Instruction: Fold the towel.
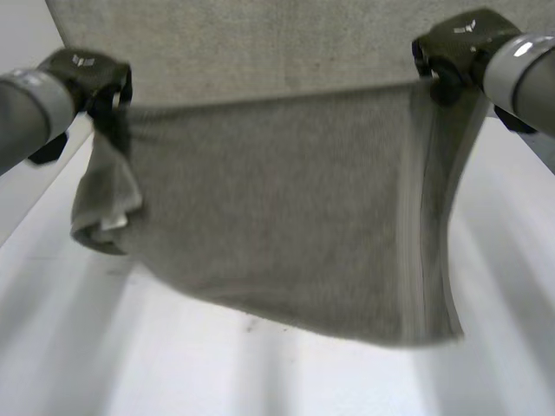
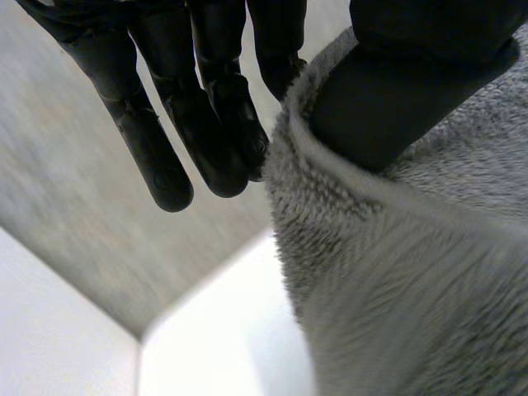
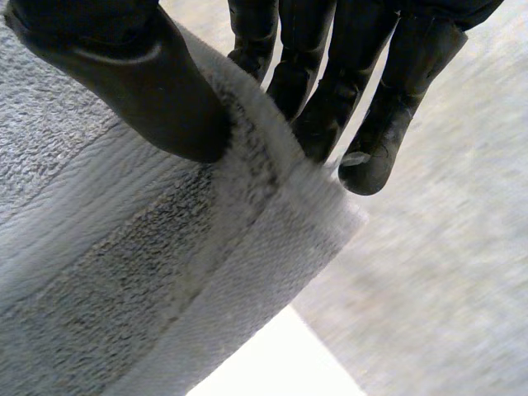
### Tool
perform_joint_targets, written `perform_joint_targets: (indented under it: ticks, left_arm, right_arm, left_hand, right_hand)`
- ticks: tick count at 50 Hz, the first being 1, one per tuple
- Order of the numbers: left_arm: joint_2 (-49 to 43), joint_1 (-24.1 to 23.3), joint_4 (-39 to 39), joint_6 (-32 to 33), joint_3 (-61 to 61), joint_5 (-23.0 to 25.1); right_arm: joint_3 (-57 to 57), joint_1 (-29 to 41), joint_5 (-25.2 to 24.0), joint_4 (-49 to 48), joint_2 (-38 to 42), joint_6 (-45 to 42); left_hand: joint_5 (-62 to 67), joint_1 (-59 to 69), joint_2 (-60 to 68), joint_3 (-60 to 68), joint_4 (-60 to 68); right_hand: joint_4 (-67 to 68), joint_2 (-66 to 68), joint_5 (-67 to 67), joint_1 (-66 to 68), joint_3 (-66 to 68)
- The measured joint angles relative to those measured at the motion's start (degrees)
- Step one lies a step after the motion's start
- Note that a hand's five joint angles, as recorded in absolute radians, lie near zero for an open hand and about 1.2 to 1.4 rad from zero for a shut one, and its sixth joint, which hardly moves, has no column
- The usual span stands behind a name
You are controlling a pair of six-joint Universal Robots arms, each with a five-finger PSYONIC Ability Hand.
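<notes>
Hanging in the middle of the head view, the towel (image 1: 277, 225) is held up by one edge above the table (image 1: 260, 381), and the rest of it hangs down below the hands. The left hand (image 1: 87, 74), at upper left, pinches one corner. In its wrist view the thumb (image 2: 396, 91) presses the pile from one side while the fingers (image 2: 206, 132) lie nearly straight on the other. The right hand (image 1: 460, 48), at upper right, grips the other corner the same way, its thumb on the woven band.

The step looks like swinging the raised towel out to lay it spread on the table. To do it well, both hands should travel level and together, with the edge drawn taut between them so the towel lands flat. The bunched flap sagging below the left hand may crease unless it is pulled out first.

No brand, label or writing can be read. The pale marks on the backs of the hands are too small to make out.
</notes>
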Motion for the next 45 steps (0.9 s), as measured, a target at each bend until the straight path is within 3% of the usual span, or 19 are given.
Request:
perform_joint_targets:
  ticks: [7, 13, 20, 26, 33, 38, 45]
  left_arm:
    - [-13.7, -1.78, 15.49, -2.77, 25.97, -0.25]
    - [-12.46, -3.27, 27.48, -10.86, 31.5, -0.62]
    - [-7.8, -3.65, 26.73, -15.61, 19.9, -0.25]
    - [-5.98, -3.14, 23.35, -15.57, 0.46, 0.76]
    - [-8.24, -2.44, 24.83, -14.86, -16.28, 3.19]
    - [-12.8, -2.19, 27.72, -11.4, -24.13, 4.09]
    - [-16.36, -2.06, 30.29, -1.26, -31.1, 4.07]
  right_arm:
    - [-18.89, 2.33, 5.98, -24.07, 9.49, 1.33]
    - [-20.29, 3.23, 7.68, -34.19, 7.84, 3.46]
    - [-10.99, 3.29, 6.46, -29.1, 4.3, 3.14]
    - [1.79, 3.12, 4.86, -19.84, 3.96, 0.93]
    - [15.7, 2.92, 4.64, -20.02, 6.06, -0.24]
    - [24.17, 2.91, 4.86, -22.39, 9.16, -2.55]
    - [33.96, 2.13, 5.07, -24.87, 8.62, -5.59]
  left_hand:
    - [0.0, 0.0, 0.01, 0.0, 0.01]
    - [0.18, 0.08, 0.01, 0.01, 0.01]
    - [0.18, 0.08, 0.02, 0.01, 0.01]
    - [0.18, 0.08, 0.01, 0.01, 0.01]
    - [0.18, 0.08, 0.02, 0.01, 0.01]
    - [0.18, 0.08, 0.02, 0.01, 0.01]
    - [0.18, 0.08, 0.02, 0.01, 0.01]
  right_hand:
    - [0.0, 0.0, 0.0, 0.0, 0.0]
    - [0.0, 0.0, 0.31, 0.0, 0.0]
    - [0.0, 0.0, 0.32, 0.0, 0.0]
    - [0.0, 0.0, 0.32, 0.0, 0.0]
    - [0.0, 0.0, 0.32, 0.0, 0.0]
    - [0.0, 0.0, 0.32, 0.0, 0.0]
    - [0.0, 0.0, 0.32, 0.0, 0.0]
